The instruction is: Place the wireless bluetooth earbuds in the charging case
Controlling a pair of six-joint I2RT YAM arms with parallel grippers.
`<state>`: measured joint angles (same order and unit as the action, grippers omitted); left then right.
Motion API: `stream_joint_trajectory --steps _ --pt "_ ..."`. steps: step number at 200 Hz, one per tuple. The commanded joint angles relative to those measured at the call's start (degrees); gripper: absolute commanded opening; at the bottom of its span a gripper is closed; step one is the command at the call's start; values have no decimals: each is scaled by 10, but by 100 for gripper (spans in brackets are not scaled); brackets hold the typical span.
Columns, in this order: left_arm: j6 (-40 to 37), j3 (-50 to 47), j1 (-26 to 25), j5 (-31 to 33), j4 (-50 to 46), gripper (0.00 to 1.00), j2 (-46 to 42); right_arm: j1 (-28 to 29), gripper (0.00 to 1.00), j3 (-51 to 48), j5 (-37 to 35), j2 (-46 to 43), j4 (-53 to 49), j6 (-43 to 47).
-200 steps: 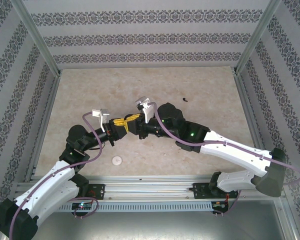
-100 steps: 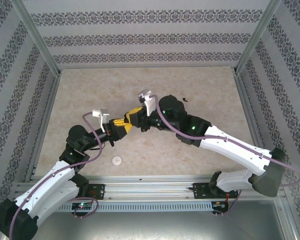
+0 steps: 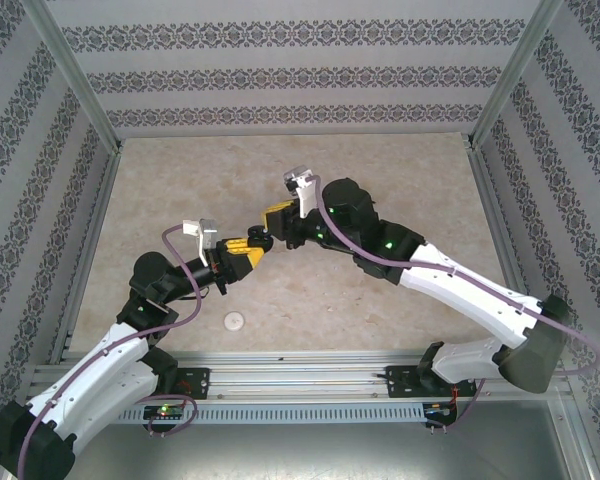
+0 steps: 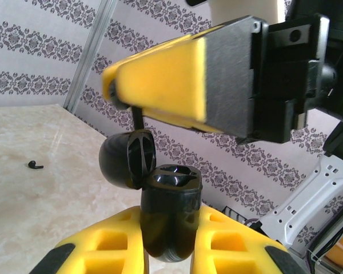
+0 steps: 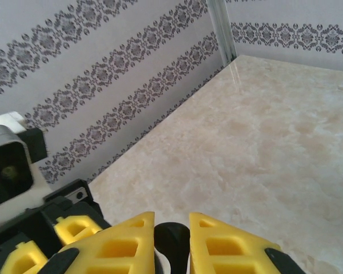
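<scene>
Jaws over tabletop (image 3: 400,170) centre, walls (image 3: 40,200) far.

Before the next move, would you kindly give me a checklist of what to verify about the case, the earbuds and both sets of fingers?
1. Charging case clamped between the left fingers: ok.
2. Lid hinged back, sockets exposed: ok.
3. Right fingers pinch a dark piece: ok; whether it is an earbud: cannot tell.
4. That piece lined up over a socket: cannot tell.
5. Black earbud lying on the table, apart from the case: ok.
</scene>
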<state>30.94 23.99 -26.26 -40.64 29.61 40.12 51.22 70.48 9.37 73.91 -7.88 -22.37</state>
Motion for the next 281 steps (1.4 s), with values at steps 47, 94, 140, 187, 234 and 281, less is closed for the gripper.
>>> stream_joint_trajectory --steps 47,94,140,187,234,281 --pt "-7 0 -4 6 9 0 -6 22 17 -25 5 -55 51 -26" --pt "-6 3 -4 11 10 0 0 49 17 -13 9 -20 69 -34" --pt "-4 6 -4 8 13 0 5 53 16 -12 11 2 75 -42" --pt "-6 6 -4 12 15 0 7 57 16 -15 10 10 81 -50" --pt "-4 5 -4 10 19 0 5 58 16 -26 2 13 80 -44" --pt "4 3 -4 12 30 0 3 59 16 -35 -7 9 74 -40"
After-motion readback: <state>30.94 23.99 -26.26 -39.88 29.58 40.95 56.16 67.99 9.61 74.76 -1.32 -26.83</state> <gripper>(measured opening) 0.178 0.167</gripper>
